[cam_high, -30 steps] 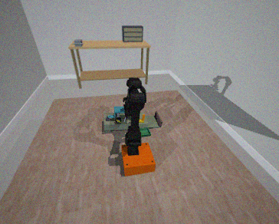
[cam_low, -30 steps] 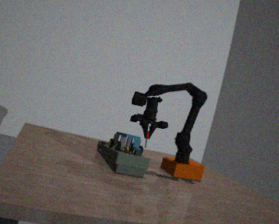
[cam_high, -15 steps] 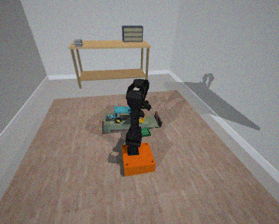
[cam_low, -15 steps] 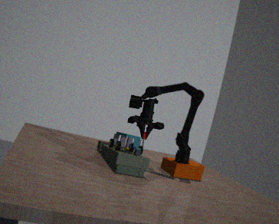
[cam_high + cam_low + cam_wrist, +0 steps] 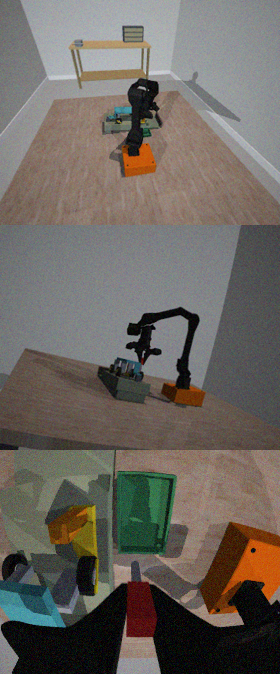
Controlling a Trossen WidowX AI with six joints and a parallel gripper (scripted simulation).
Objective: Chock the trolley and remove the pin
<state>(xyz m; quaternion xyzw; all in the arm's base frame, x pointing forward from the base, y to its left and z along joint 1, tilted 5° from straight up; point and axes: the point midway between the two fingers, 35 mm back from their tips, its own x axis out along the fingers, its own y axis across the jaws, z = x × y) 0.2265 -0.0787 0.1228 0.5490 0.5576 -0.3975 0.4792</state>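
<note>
Nearest, the orange base block (image 5: pixel 139 165) (image 5: pixel 194 397) (image 5: pixel 265 567) sits on the wooden bench (image 5: pixel 77 166) (image 5: pixel 77 414) (image 5: pixel 210 480), carrying the black arm (image 5: pixel 136 119) (image 5: pixel 188 348). Beyond it, beside the ramp (image 5: pixel 112 129) (image 5: pixel 132 391) (image 5: pixel 104 495), lies the green tray (image 5: pixel 149 133) (image 5: pixel 146 473).

The hand (image 5: pixel 148 115) (image 5: pixel 142 362) (image 5: pixel 136 588) points down, its fingers clamped on the stop pin (image 5: pixel 142 361) (image 5: pixel 141 612). The pin's red head is between them and its grey shank points away from the hand. The pin is out of the ramp and has not been dropped in the tray.

On the ramp stands the trolley (image 5: pixel 123 110) (image 5: pixel 135 366) (image 5: pixel 30 600), with a blue top and dark wheels. The chock (image 5: pixel 142 121) (image 5: pixel 87 535), yellow with an orange handle, sits close by one wheel (image 5: pixel 87 575); whether they touch I cannot tell.

Farthest back, a wooden table (image 5: pixel 111 45) holds a striped box (image 5: pixel 133 34) and a small grey item (image 5: pixel 78 43).
</note>
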